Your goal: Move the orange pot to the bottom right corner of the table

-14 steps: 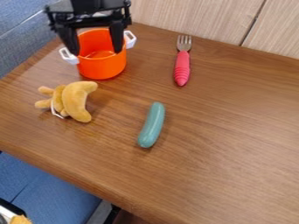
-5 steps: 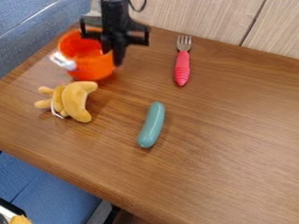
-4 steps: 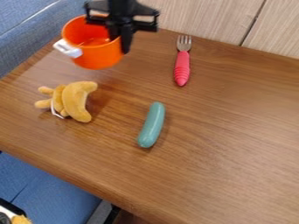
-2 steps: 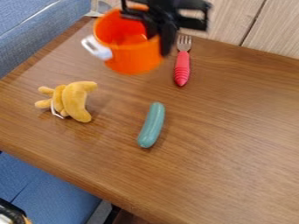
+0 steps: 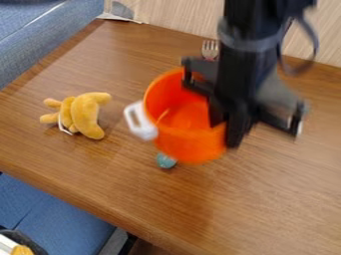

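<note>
My gripper [image 5: 225, 127] is above the middle of the table [image 5: 266, 209], shut on the right side of the orange pot [image 5: 190, 144]. The pot hangs in the air, slightly tilted, its open top facing up and one white handle [image 5: 140, 121] pointing left. The handle on the other side is hidden behind the gripper.
Under the pot lies a teal sausage-shaped toy [image 5: 166, 161], mostly covered from sight. A tan plush toy [image 5: 85, 115] is on the left. The fork [image 5: 210, 49] lies behind the arm, near the wooden wall. Blue seating borders the table's left side.
The gripper closed on the pot and lifted it from the upper left. Pot and gripper have since moved right and toward the camera, over the teal toy. The plush toy has stayed put.
</note>
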Available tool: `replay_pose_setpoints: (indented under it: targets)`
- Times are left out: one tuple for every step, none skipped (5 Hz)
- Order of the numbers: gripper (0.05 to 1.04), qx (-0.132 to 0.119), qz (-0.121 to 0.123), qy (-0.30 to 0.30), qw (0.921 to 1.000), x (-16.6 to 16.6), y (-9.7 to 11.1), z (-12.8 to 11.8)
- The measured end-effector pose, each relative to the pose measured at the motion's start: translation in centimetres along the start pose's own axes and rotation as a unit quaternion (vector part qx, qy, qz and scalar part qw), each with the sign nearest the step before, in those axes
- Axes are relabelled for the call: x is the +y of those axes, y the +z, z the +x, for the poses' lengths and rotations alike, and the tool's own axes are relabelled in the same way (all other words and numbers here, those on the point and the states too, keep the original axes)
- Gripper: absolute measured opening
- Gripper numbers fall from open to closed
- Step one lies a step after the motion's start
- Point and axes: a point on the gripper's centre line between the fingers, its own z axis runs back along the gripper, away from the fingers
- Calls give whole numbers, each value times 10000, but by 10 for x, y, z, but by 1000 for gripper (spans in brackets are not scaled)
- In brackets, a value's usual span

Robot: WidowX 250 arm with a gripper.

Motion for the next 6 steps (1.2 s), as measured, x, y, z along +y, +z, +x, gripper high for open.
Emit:
replay_pose_setpoints:
  targets:
    - [73, 128, -18, -356, 9993, -16, -12, -18]
    - [73, 230, 39, -423, 9988, -17, -25, -23]
    - [73, 254, -17, -499, 9984, -21, -31, -21]
    - [73, 323, -44, -546, 9980, -24, -36, -22]
    - [73, 435, -227, -667, 9966, -31, -41, -23]
    - [73, 491, -500, -674, 9953, -33, -44, -20]
